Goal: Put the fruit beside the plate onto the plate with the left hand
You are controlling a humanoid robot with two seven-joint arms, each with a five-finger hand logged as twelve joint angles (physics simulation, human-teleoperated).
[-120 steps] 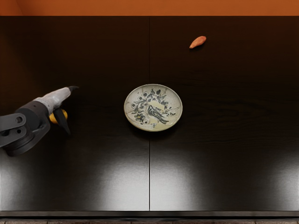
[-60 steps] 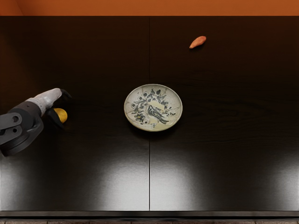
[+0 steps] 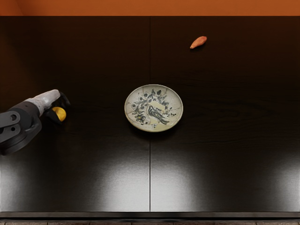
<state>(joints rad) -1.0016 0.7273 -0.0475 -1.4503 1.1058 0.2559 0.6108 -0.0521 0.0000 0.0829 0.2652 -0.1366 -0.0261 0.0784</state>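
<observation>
As its fingers (image 3: 63, 100) curl, left hand (image 3: 48, 104) grips fruit (image 3: 59, 113).

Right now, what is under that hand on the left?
A round yellow fruit peeks out beneath the left hand; the hand covers its left side, so I cannot tell whether it is gripped.

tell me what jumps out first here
The pale patterned plate stands out in the middle of the dark table. At the left edge, the left hand is curled around a yellow fruit, well apart from the plate. A small orange item lies alone at the back, a little right of the middle.
</observation>
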